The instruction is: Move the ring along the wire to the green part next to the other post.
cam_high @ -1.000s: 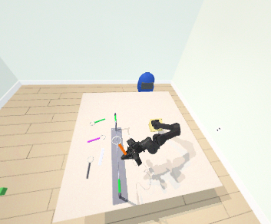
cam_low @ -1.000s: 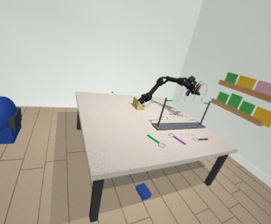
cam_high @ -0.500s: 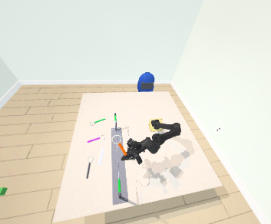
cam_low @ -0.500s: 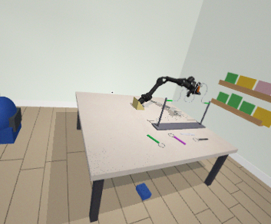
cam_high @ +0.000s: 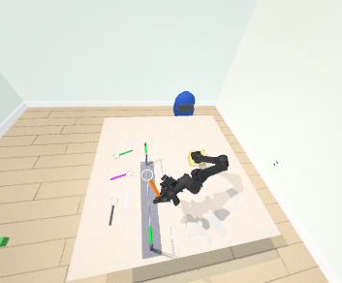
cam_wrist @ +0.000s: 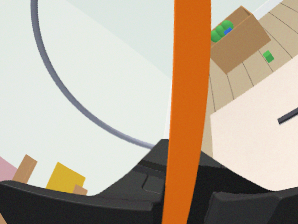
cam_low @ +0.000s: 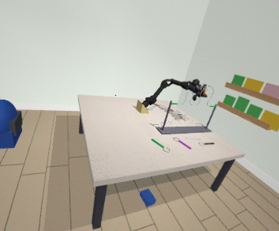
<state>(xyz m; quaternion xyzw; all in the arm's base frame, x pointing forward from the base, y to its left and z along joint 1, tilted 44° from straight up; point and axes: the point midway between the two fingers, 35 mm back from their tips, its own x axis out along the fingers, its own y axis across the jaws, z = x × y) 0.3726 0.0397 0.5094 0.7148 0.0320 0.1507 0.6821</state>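
Note:
My gripper (cam_high: pixel 159 197) (cam_wrist: pixel 172 147) is shut on the orange handle (cam_high: pixel 154 188) (cam_low: pixel 204 92) (cam_wrist: pixel 191 75), raised above the grey base plate (cam_high: pixel 145 253) (cam_low: pixel 185 130). The pale ring (cam_high: pixel 141 175) stands at the handle's far end in the top view, between the two posts and nearer the far one. The ring is outside the wrist view. The grey wire (cam_wrist: pixel 76 102) curves left of the handle and passes out of sight behind a finger. The green parts are the far one (cam_high: pixel 145 149) (cam_low: pixel 174 104) and the near one (cam_high: pixel 150 235) (cam_low: pixel 213 106). Whether the wire runs through the ring, or touches it, is too small to tell.
A green ring tool (cam_high: pixel 126 152) (cam_low: pixel 157 143), a magenta one (cam_high: pixel 118 176) (cam_low: pixel 184 145), a dark one (cam_high: pixel 111 216) (cam_low: pixel 209 143) and a white strip (cam_high: pixel 128 198) lie flat beside the base plate. The posts (cam_low: pixel 167 115) (cam_low: pixel 211 117) stand at its ends.

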